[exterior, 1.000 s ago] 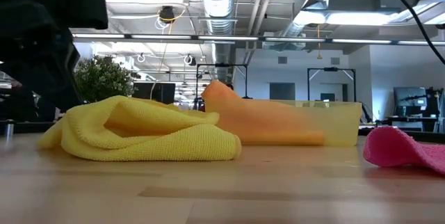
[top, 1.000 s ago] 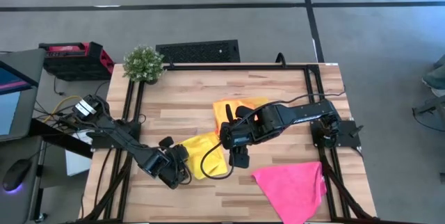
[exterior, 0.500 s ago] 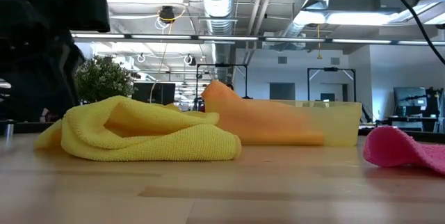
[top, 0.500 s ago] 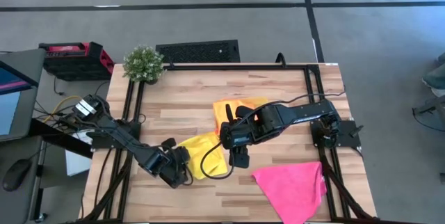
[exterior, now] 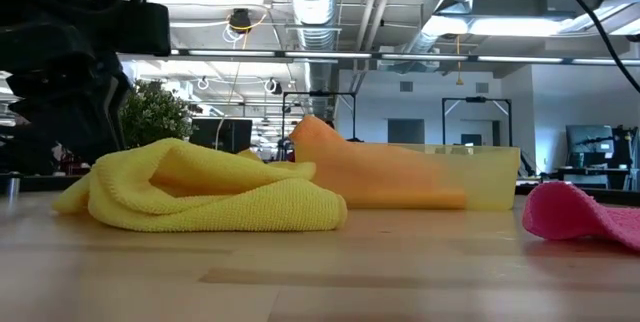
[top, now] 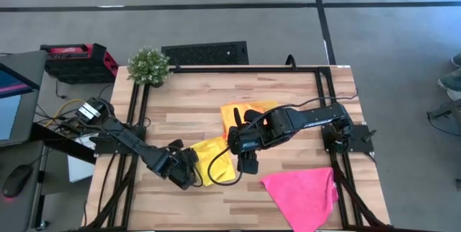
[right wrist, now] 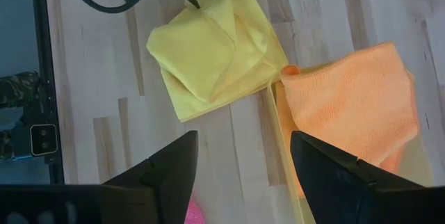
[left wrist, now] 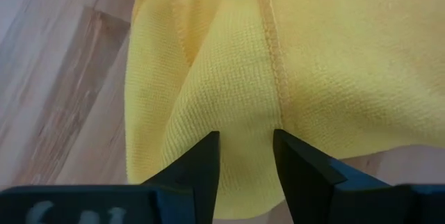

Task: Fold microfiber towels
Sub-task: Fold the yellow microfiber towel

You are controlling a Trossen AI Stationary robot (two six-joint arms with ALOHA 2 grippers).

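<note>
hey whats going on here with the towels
The left pincer is at the edge of the crumpled yellow towel near the table's middle, fingers apart around a raised fold. The right pincer hovers open above it. An orange towel lies half in the tray, and a pink towel lies unfolded near the front edge.

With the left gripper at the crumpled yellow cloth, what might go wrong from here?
1. The left gripper straddles a ridge of the bunched bright yellow microfiber towel; closing may pinch several layers, not one edge.
2. The towel touches the orange microfiber towel hanging from the translucent yellow tray; pulling could drag it.
</note>
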